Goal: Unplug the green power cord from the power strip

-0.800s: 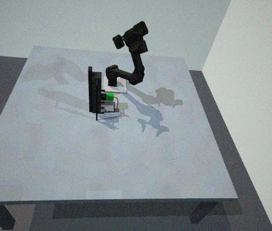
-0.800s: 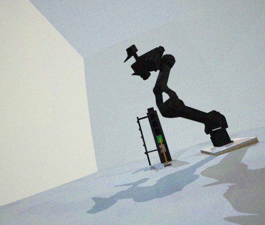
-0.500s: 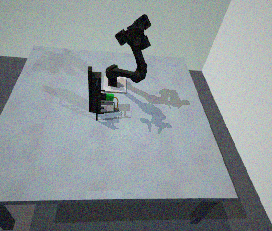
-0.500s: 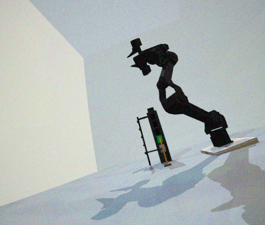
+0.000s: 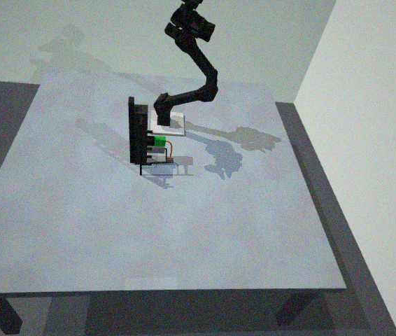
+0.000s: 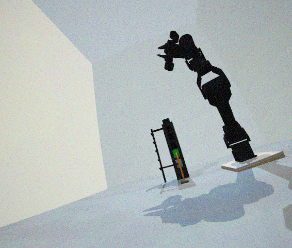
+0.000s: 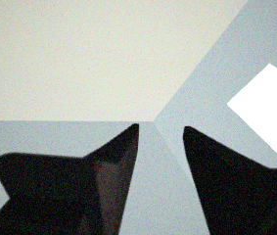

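In the wrist view the gripper [image 7: 161, 128] fills the lower edge, its two dark fingers standing partly closed with a bare gap between them; nothing sits in that gap, only the pale walls and a bright white patch [image 7: 270, 108] beyond. The gripper holds nothing.

Below, on the pale blue tabletop [image 5: 118, 224], the black power strip [image 5: 137, 134] stands upright on a small light foot, with a thin black ladder-like frame [image 6: 157, 152] just beside it. The green plug [image 5: 159, 141] is seated in the strip's face, in the lower half of its height, and an orange cord [image 5: 171, 148] arcs from it down to the foot of the strip. In the exterior view the green plug [image 6: 175, 153] and the orange cord [image 6: 180, 168] run straight down the strip's front [image 6: 171, 136].

Near the strip, the arm's white base plate [image 6: 271, 156] lies flat on the tabletop, the arm [image 6: 216, 93] rising from it. The arm reaches high above the strip, and the gripper [image 6: 161, 51] at its end points off to the side toward the cream wall [image 6: 34, 120], well apart from plug, cord and strip. Shadows of the arm spread across the tabletop on the side away from the strip.
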`<state>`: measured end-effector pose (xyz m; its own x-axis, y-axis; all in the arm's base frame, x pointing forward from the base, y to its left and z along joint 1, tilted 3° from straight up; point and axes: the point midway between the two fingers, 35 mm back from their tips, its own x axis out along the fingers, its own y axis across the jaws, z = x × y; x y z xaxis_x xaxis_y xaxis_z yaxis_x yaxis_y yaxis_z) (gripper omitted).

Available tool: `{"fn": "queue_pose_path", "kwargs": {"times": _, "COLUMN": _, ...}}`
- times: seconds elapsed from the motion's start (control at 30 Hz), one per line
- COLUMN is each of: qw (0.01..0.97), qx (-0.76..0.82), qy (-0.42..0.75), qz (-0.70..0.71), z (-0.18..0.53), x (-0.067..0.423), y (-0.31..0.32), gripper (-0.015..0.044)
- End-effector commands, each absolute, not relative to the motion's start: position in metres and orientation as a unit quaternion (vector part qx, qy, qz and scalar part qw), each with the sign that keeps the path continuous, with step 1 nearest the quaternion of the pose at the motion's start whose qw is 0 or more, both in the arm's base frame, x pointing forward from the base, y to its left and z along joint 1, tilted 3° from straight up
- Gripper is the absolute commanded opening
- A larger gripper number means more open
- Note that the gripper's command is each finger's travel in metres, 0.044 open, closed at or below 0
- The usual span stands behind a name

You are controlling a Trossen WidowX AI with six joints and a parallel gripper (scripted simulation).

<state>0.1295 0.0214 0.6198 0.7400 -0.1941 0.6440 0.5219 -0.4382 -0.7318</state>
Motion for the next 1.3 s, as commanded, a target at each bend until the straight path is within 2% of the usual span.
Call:
{"fn": "queue_pose_path", "kwargs": {"times": 0.0, "qw": 0.567, "qx": -0.729, "qy": -0.139, "qz": -0.359, "z": 0.628, "x": 0.111, "y": -0.006, "gripper": 0.0160}}
{"fn": "queue_pose_path", "kwargs": {"times": 0.27, "qw": 0.658, "qx": -0.636, "qy": -0.173, "qz": -0.364, "z": 0.628, "x": 0.102, "y": -0.064, "gripper": 0.0160}}
{"fn": "queue_pose_path", "kwargs": {"times": 0.5, "qw": 0.737, "qx": -0.555, "qy": -0.167, "qz": -0.347, "z": 0.610, "x": 0.121, "y": -0.114, "gripper": 0.0160}}
{"fn": "queue_pose_path", "kwargs": {"times": 0.87, "qw": 0.845, "qx": -0.451, "qy": -0.097, "qz": -0.269, "z": 0.551, "x": 0.193, "y": -0.162, "gripper": 0.0160}}
{"fn": "queue_pose_path", "kwargs": {"times": 1.27, "qw": 0.906, "qx": -0.397, "qy": 0.014, "qz": -0.145, "z": 0.472, "x": 0.276, "y": -0.152, "gripper": 0.0160}}
